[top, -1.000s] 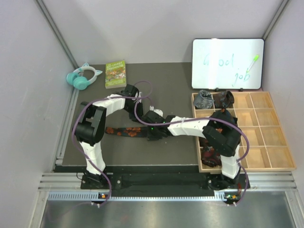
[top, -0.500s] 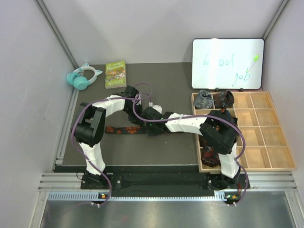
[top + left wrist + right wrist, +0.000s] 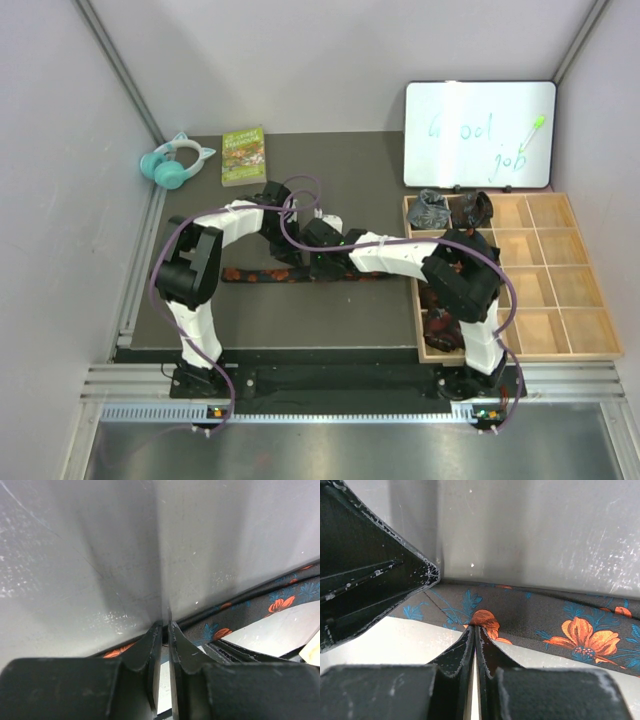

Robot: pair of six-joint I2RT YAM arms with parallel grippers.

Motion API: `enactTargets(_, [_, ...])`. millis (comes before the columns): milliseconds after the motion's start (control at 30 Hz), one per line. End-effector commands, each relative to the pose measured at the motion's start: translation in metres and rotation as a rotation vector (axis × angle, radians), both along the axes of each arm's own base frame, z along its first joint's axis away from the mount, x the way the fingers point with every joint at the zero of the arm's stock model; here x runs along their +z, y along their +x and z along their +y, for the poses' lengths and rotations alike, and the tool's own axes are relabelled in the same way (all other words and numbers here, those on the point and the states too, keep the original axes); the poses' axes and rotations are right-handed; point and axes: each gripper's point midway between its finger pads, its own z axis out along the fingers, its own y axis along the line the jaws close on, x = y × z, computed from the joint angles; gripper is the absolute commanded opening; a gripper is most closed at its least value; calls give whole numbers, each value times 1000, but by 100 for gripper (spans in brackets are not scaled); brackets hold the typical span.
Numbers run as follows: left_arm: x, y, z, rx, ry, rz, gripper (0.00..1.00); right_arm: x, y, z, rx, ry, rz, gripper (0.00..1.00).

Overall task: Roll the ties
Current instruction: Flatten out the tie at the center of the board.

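Grip status: the right claw (image 3: pixel 474 629) has its fingers pressed together on the floral tie (image 3: pixel 545 617), nipping the fabric at an orange blossom. The left claw (image 3: pixel 164 626) is drawn nearly together with its tips at the tie's edge. It appears to pinch that edge, though the contact itself is hard to see. Both claws meet at the middle of the table (image 3: pixel 370 180), just beside each other, on a strip that lies unrolled from left to right between the two arms.

Procedure, as judged: the step in hand is starting the roll. Use one grip as an anchor and turn the other across the strip's width, so the fabric laps over itself squarely. Align both long edges, because a skewed first turn will probably cone. Apply light tension only, as the fabric looks thin and likely to slide.

Clearances: the claws nearly touch, so rotate only one. The tray (image 3: pixel 590 290) lies to the right, with its wall near the strip's right end. A grey roll (image 3: pixel 432 209) and a brown roll (image 3: pixel 470 208) sit in its far compartments. The book (image 3: pixel 243 155), headphones (image 3: pixel 175 163) and whiteboard (image 3: pixel 478 135) stand well apart from the work.
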Motion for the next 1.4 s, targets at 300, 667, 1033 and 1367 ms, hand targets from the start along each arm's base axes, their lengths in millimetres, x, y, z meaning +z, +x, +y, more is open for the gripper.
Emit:
enactTargets(300, [48, 37, 33, 80, 149, -154, 61, 80, -22, 29, 141, 201, -60, 16])
enactTargets(667, [79, -1, 209, 690, 330, -261, 61, 106, -31, -4, 126, 262, -104, 26])
enactTargets(1033, [75, -27, 223, 847, 125, -436, 45, 96, -47, -38, 121, 255, -100, 26])
enactTargets(1367, [48, -32, 205, 788, 45, -404, 46, 89, -53, -46, 118, 253, -95, 27])
